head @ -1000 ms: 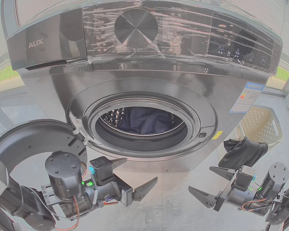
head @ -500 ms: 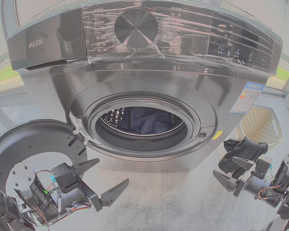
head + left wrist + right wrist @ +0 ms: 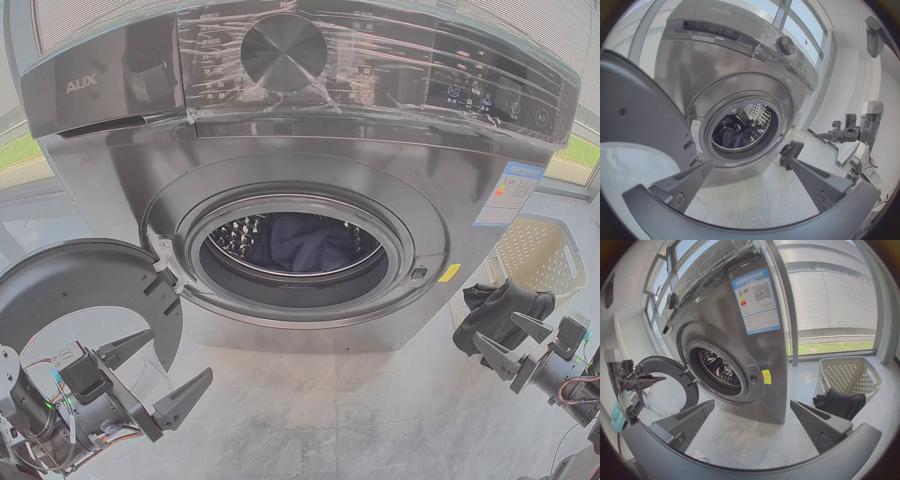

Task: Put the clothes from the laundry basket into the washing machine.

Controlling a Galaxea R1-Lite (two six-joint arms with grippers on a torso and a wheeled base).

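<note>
Beside the left claw (image 3: 181, 351), the round door (image 3: 81, 275) stands wide open.

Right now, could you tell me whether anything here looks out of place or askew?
A dark garment is slumped over the rim of the laundry basket, hanging outside rather than lying inside. Loose, wrinkled plastic film covers the control panel of the washing machine. Nothing else stands out.

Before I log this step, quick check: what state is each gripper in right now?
Left gripper: open, holding nothing.
Right gripper: open, holding nothing.
</note>
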